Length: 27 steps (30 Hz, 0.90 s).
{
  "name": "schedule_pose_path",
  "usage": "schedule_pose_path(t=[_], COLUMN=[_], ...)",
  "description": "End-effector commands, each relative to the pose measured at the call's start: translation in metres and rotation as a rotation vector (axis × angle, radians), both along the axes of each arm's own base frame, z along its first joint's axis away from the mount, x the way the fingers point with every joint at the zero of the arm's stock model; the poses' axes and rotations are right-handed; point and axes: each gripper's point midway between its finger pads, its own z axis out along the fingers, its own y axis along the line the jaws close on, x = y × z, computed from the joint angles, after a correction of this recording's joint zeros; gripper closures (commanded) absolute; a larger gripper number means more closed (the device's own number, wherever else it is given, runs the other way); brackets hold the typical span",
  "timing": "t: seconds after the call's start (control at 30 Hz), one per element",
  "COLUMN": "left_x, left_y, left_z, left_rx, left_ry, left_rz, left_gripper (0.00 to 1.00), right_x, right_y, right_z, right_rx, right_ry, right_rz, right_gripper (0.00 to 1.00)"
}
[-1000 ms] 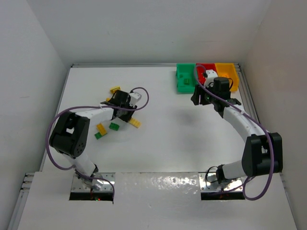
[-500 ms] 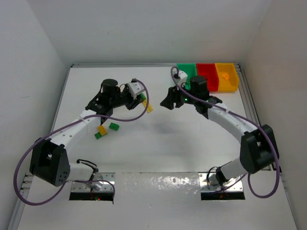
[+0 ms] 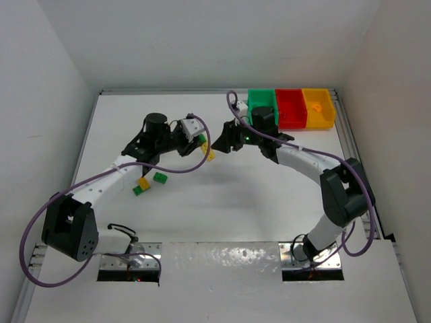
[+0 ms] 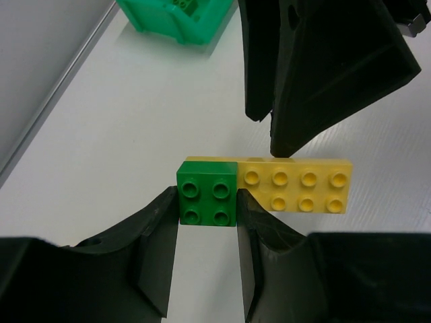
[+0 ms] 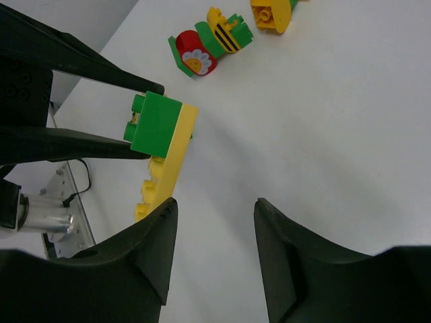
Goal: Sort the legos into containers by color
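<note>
Left tool (image 4: 207, 203) clamps small green plastic brick (image 4: 207, 194), seemingly joined to long yellow plastic brick (image 4: 303, 188); light, rigid. Right tool (image 5: 215, 205), spread: grip yellow's free end.

A green square brick (image 4: 207, 200) is seen joined to a yellow eight-stud brick (image 4: 296, 189). A green bin (image 3: 261, 101), a red bin (image 3: 291, 108) and a yellow-orange bin (image 3: 322, 111) are shown in plain, unpatterned colours. A red round piece (image 5: 192, 59) is printed with a white-petalled, yellow-centred flower and edged in green. A yellow bee piece (image 5: 225, 37) is marked with black stripes and backed by green. The bench (image 3: 236, 195) is white. A purple cable (image 3: 84, 168) is carried on the white and black left arm.
</note>
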Motion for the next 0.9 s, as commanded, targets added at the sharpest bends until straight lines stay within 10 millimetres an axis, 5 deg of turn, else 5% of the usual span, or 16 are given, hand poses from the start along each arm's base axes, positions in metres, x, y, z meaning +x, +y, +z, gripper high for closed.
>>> schedule_pose_path(t=[0.0, 0.27, 0.6, 0.87], left_x=[-0.001, 0.007, 0.002, -0.001], left_y=[-0.004, 0.006, -0.006, -0.007], left_z=[0.010, -0.001, 0.017, 0.029], left_rx=[0.003, 0.078, 0.019, -0.014], left_ry=[-0.076, -0.134, -0.170, -0.179], left_rz=[-0.026, 0.003, -0.046, -0.042], left_gripper=[1.00, 1.00, 1.00, 1.00], right_x=[0.000, 0.010, -0.023, -0.021], right_y=[0.019, 0.006, 0.042, 0.044], right_z=[0.037, 0.038, 0.028, 0.008], right_rx=[0.064, -0.039, 0.097, 0.086], right_ry=[-0.105, -0.143, -0.028, 0.023], right_rz=[0.048, -0.014, 0.132, 0.107], right_gripper=[0.51, 0.51, 0.46, 0.60])
